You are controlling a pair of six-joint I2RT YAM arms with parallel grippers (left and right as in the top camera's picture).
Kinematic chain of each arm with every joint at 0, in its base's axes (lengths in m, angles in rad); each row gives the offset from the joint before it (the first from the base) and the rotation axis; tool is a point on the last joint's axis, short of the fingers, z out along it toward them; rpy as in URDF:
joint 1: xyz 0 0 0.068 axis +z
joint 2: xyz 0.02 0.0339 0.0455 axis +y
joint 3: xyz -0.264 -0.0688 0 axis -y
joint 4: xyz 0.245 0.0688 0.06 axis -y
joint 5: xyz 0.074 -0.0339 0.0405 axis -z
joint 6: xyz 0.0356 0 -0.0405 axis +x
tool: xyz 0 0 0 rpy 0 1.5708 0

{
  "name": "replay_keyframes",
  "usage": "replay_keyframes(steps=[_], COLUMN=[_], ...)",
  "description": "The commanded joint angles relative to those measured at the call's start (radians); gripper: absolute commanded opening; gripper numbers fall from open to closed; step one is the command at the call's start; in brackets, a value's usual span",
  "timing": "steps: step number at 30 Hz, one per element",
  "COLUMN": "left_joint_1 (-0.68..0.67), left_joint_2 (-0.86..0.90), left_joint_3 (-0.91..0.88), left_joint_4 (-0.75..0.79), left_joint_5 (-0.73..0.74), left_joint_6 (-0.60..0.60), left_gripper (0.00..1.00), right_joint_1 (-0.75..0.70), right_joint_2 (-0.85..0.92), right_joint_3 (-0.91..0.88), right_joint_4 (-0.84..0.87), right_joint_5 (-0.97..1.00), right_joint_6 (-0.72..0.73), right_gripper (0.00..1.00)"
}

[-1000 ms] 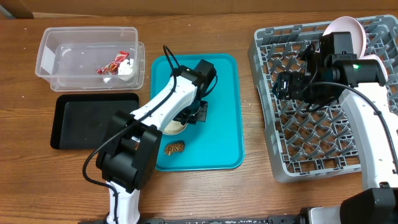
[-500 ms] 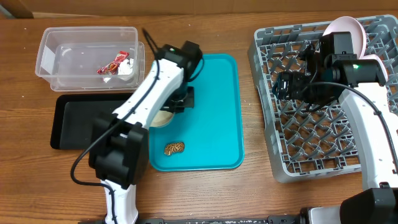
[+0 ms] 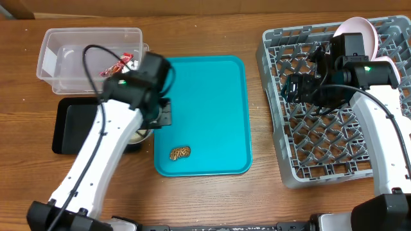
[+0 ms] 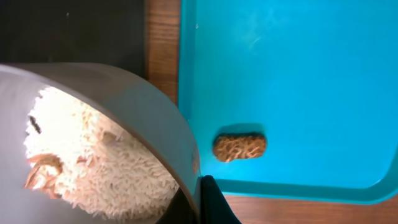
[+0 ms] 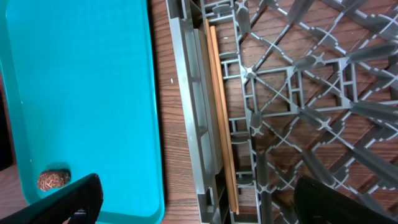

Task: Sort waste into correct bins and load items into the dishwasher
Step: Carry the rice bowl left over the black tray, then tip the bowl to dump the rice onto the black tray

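Overhead: my left arm reaches across the right end of the black tray (image 3: 77, 125). The bowl (image 3: 136, 136) peeks out from under its wrist, at the gap between that tray and the teal tray (image 3: 218, 96). Left wrist view: left gripper (image 4: 200, 202) is clamped narrow on the bowl's rim, with the wall pinched between the dark fingers (image 4: 214, 202) at the bottom edge of frame. Rice grains (image 4: 106, 155) are heaped inside, a few brownish bits on the left. Under the bowl I see the black tray top left, a strip of table (image 4: 163, 50), then the teal tray. Brown lump (image 4: 239, 147) sits on the teal tray near its corner, apart from the fingers and not touched. Clear tub (image 3: 90, 58), beyond the black tray, holds the red wrapper (image 3: 121, 63). Right wrist view: right gripper (image 5: 198, 193) hangs over the left wall of the dish rack (image 5: 298, 93), with its fingers (image 5: 81, 199) spread wide and nothing held. Chopsticks (image 5: 221, 112) lie along the inside of that wall, ahead of the gap between the fingers, no contact. Plate (image 3: 356, 32) stands on edge at the rack's far corner.
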Motion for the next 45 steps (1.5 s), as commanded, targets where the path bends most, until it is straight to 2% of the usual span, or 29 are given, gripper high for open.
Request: replay_keyframes(steps=[1, 3, 6, 9, 11, 15, 20, 25, 30, 37, 45], left_joint_1=[0.101, 0.171, 0.323, 0.422, 0.502, 0.595, 0.704, 0.784, 0.862, 0.982, 1.005], left_joint_2=[-0.008, -0.007, -0.005, 0.005, 0.026, 0.099, 0.262, 0.360, 0.385, 0.385, 0.385], left_joint_3=[-0.047, -0.074, -0.140, -0.193, -0.230, -0.235, -0.235, -0.235, -0.235, -0.235, -0.235], left_joint_4=[0.035, 0.074, 0.169, 0.229, 0.265, 0.271, 0.257, 0.218, 0.175, 0.161, 0.150], left_joint_5=[0.154, 0.235, 0.463, 0.609, 0.769, 1.040, 1.240, 1.352, 1.433, 1.549, 1.543], left_joint_6=[0.177, 0.242, 0.411, 0.478, 0.556, 0.747, 0.919, 0.991, 1.007, 0.872, 0.892], left_gripper=[0.04, 0.04, 0.04, 0.04, 0.04, 0.04, 0.04, 0.04, 0.04, 0.04, 0.04], right_joint_1=[-0.002, -0.002, -0.002, -0.002, -0.002, -0.002, -0.002, -0.002, -0.002, -0.002, -0.002], right_joint_2=[-0.002, -0.002, -0.002, -0.002, -0.002, -0.002, -0.002, -0.002, -0.002, -0.002, -0.002], right_joint_3=[0.002, 0.002, 0.002, 0.002, 0.002, 0.002, 0.002, 0.002, 0.002, 0.002, 0.002], right_joint_4=[0.002, 0.002, 0.002, 0.002, 0.002, 0.002, 0.002, 0.002, 0.002, 0.002, 0.002], right_joint_5=[-0.005, -0.005, -0.005, -0.005, -0.005, -0.005, -0.005, -0.005, -0.005, -0.005, -0.005], right_joint_6=[0.004, 0.004, 0.004, 0.004, 0.004, 0.004, 0.003, 0.003, 0.003, 0.004, 0.004], right_gripper=[1.00, 1.00, 1.00, 1.00, 1.00, 1.00, 1.00, 1.00, 1.00, 1.00, 1.00])
